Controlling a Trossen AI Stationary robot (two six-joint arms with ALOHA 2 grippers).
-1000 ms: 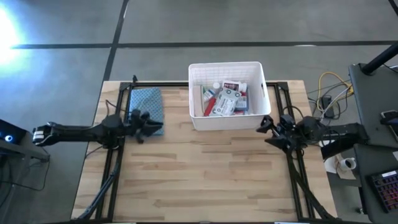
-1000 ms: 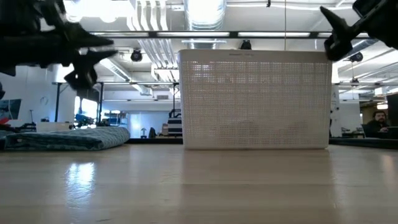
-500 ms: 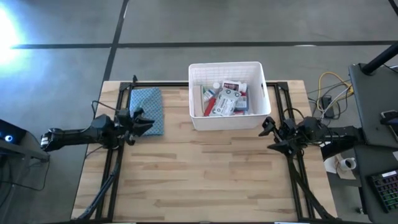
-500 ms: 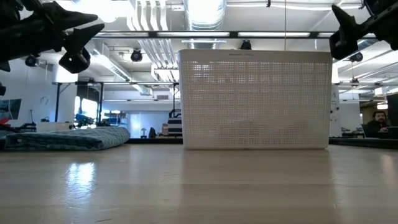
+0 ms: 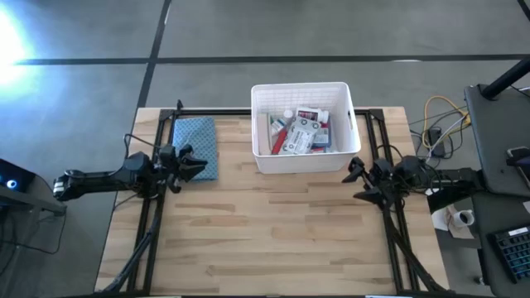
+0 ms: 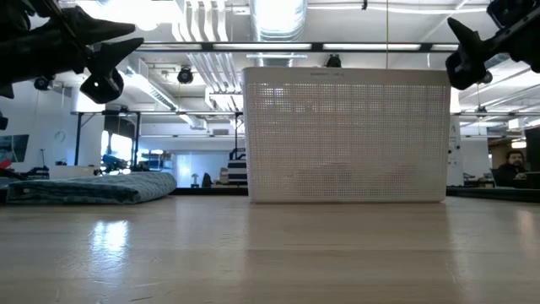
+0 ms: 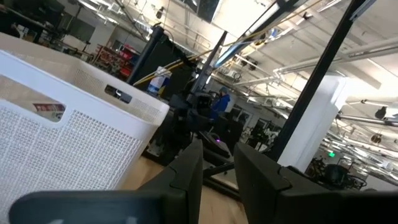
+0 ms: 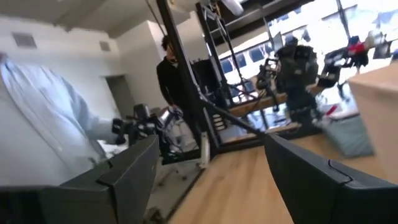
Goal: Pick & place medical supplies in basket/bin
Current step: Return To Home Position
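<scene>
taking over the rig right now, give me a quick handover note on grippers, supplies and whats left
Left gripper: jaws mostly shut, empty, hovering over the edge of the folded cloth, left of the bin.
Right gripper: jaws open, empty, just off the right front corner of the white bin.
Supplies: all those in view lie inside the bin.
Done: loading looks finished.
Left: probably only parking both arms. The cloth is not part of the job.
</scene>
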